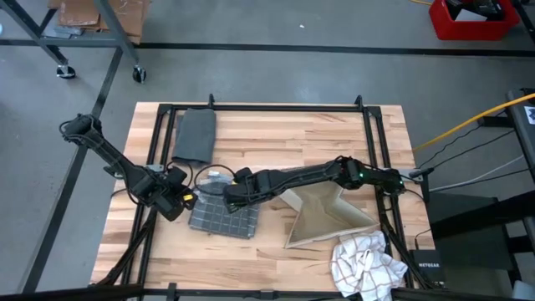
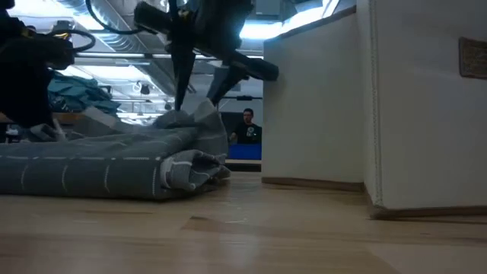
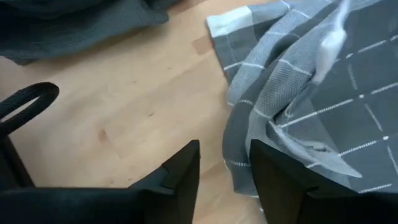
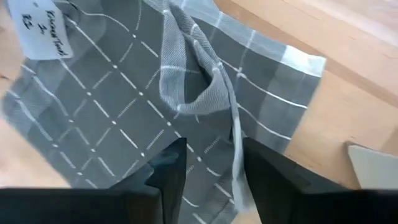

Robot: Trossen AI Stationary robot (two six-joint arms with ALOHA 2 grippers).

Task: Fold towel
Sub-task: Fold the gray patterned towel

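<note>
The grey checked towel (image 1: 221, 213) lies folded on the table (image 1: 284, 134); the left claw (image 3: 224, 174) stands apart at its edge; the right claw (image 4: 214, 165) stands apart over its raised fold, gripping nothing.

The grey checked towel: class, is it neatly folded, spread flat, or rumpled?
Rumpled. The grey checked towel lies roughly doubled on the table, but a raised crease stands up and its edge bunches in the low view.

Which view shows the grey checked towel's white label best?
The right wrist view: the label lies flat on the grey checked towel, handwriting facing the camera. The high and low views show no readable label; the left wrist view only a pale blur.
</note>
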